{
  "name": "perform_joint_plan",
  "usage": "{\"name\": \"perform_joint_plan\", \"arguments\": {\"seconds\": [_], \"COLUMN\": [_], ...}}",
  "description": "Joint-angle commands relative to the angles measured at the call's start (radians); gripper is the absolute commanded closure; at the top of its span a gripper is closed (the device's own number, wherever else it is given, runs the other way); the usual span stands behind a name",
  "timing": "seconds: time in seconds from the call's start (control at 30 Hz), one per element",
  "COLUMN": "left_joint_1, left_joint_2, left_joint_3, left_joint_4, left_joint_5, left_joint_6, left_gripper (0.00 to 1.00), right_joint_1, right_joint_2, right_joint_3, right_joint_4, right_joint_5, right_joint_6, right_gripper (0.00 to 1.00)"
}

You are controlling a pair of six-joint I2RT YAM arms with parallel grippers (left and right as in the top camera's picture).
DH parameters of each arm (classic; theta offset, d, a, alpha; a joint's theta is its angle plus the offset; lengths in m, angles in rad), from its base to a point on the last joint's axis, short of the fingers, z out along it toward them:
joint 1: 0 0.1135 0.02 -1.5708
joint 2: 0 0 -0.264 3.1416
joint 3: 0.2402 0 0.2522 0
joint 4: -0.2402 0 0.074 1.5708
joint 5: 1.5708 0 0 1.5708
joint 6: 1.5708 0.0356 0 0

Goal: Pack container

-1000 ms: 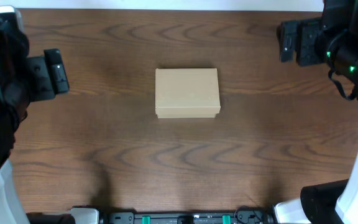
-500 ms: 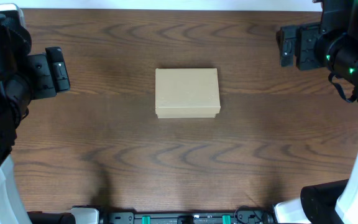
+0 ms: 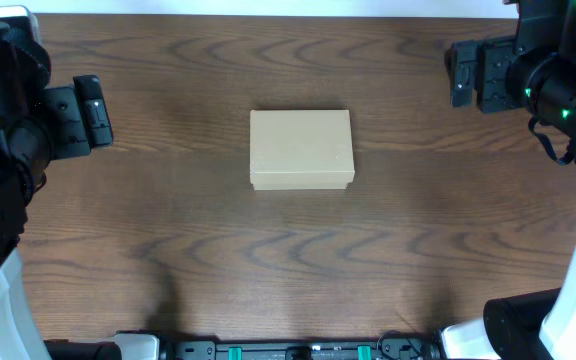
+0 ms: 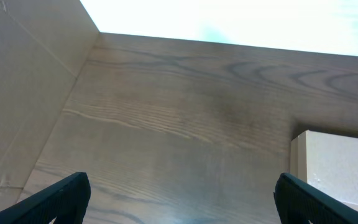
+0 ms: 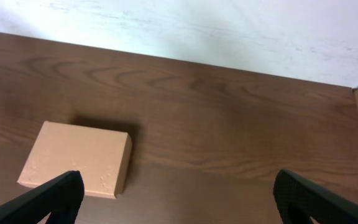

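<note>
"Where was the box (image 3: pixel 301 150)?"

"Mid-counter (image 3: pixel 298 285), lid (image 3: pixel 301 140) shut. The left jaws hung at nine o'clock from it and the right jaws at two o'clock, both spread wide, empty and well apart from it."

"How should opening have gone?"

"The lid's lip seemed to lie along six o'clock, so one arm should probably lift there while the other steadied the box. Bare wood lay all round it, and the twelve o'clock edge was nearest."
</note>
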Motion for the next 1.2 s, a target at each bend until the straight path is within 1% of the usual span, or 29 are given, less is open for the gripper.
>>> {"name": "perform_joint_plan", "arguments": {"seconds": [0.0,0.13,0.2,0.27,0.43,0.57,0.73,0.83,1.0,1.17], "left_joint_1": [-0.001,-0.001,-0.001,-0.001,-0.001,-0.001,-0.001,-0.001,-0.001,-0.001], "left_joint_2": [0.0,0.001,0.0,0.0,0.001,0.0,0.0,0.0,0.0,0.0], "left_joint_3": [0.003,0.003,0.003,0.003,0.003,0.003,0.003,0.003,0.003,0.003], "left_joint_4": [-0.078,-0.078,-0.078,-0.078,-0.078,-0.078,-0.078,-0.078,-0.078,-0.078], "left_joint_5": [0.006,0.006,0.006,0.006,0.006,0.006,0.006,0.006,0.006,0.006], "left_joint_6": [-0.007,-0.007,-0.007,-0.007,-0.007,-0.007,-0.007,-0.007,-0.007,-0.007], "left_gripper": [0.05,0.05,0.05,0.05,0.05,0.05,0.05,0.05,0.05,0.05], "right_joint_1": [-0.008,-0.008,-0.008,-0.008,-0.009,-0.024,-0.052,-0.085,-0.124,-0.124], "right_joint_2": [-0.002,-0.045,-0.102,-0.174,-0.433,-0.672,-0.918,-1.041,-1.221,-1.394], "right_joint_3": [0.005,-0.014,-0.074,-0.169,-0.591,-1.017,-1.469,-1.707,-2.039,-2.248], "right_joint_4": [-0.002,0.006,0.048,0.119,0.431,0.744,1.013,1.173,1.369,1.419], "right_joint_5": [0.007,0.014,0.007,-0.013,-0.02,-0.024,-0.023,-0.01,-0.003,0.0], "right_joint_6": [0.002,0.002,0.008,0.014,0.014,0.018,0.017,0.017,0.017,0.017], "right_gripper": [0.01,0.01,0.01,0.01,0.01,0.01,0.01,0.01,0.01,0.01]}}
